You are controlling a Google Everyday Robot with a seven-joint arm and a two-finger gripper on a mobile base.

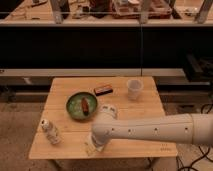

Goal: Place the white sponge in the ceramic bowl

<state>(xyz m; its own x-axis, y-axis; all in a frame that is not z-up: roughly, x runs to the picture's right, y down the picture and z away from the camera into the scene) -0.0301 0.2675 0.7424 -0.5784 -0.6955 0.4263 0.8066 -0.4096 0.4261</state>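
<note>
The white sponge [90,149] lies flat at the near edge of the table [142,107], a little left of its middle, and only a pale corner of it shows because the gripper [94,143] sits right over it. The gripper points down at the end of the white arm [155,131], which reaches in low from the right across the near side of the tabletop. I cannot tell how wide the gripper stands, nor whether it has hold of the sponge or is only resting above it. Judging by this pose, the step in hand is the pick itself, and the approach from straight above suits a thin soft pad that offers no tall side to grasp. The ceramic bowl [73,111] stands just beyond and slightly left of the sponge, near it but apart, so the carry looks short. A small reddish-brown object [85,106] already lies inside the bowl, right of its centre, so the open space for the sponge is on its left side. Farther back sits a dark block with an orange edge [103,90], and to its right a white cup [134,89], both well out of the path. A small pale bottle [50,133] stands at the near left corner. It may carry a label, but no writing or brand can be read on it or anywhere else.
</note>
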